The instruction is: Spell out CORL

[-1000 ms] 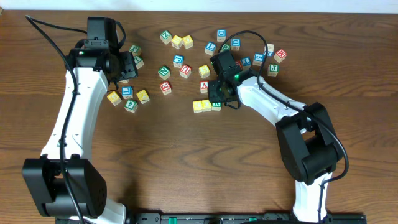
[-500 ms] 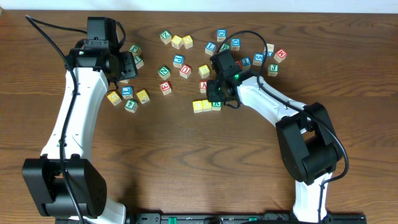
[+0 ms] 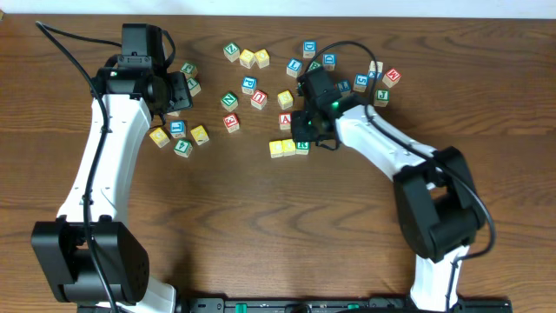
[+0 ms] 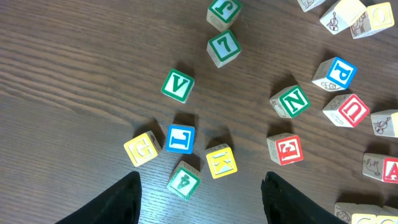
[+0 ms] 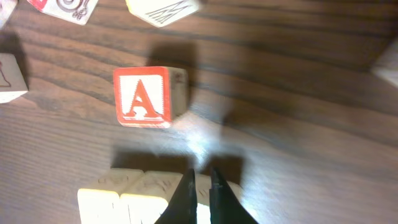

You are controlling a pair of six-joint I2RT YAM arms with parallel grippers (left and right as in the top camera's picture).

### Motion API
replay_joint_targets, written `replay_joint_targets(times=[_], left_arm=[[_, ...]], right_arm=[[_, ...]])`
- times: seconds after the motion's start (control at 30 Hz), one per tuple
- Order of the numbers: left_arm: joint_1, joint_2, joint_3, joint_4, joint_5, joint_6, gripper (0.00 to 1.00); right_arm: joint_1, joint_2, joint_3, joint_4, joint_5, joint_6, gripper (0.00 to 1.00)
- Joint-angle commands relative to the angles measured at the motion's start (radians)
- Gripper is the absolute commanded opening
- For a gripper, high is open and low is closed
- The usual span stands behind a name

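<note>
**Task state and arm poses.** A row of 3 cubes (image 3: 288, 147) lies on the desk (image 3: 261, 226) directly under the tips of the right gripper (image 5: 201, 177). It holds 2 yellow-faced cubes and, at the end nearest the gripper, 1 white-faced cube with green print. Their letters cannot be read. Judged from this, 3 of the 4 letters are placed and only L is left. The blue L cube (image 4: 180, 138) sits well apart from the row, just ahead of the left gripper (image 4: 200, 180). It is nearer one finger than the other and stands among 3 loose cubes, 2 yellow and 1 green. The right arm reaches in over the desk with its wrist turned down, and its fingers are pressed together on nothing above the row's end cube. Whether they touch the cube cannot be told. A red A cube (image 5: 143, 95) stands just beyond those fingertips. The left arm is extended, and its gripper hangs above the desk with jaws apart and empty.
</note>
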Motion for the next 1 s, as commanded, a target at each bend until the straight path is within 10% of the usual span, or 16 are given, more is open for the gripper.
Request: replay_joint_targets(times=[0.0,0.97], left_arm=[[0.004,0.01,-0.01,0.0,0.002,0.002,0.61],[0.004,0.01,-0.01,0.0,0.002,0.002,0.61]], right_arm=[[-0.03,-0.058,0.01,-0.043,0.053,0.062,0.01],[0.005,-0.055,-0.063,-0.04,0.102,0.102,0.02]])
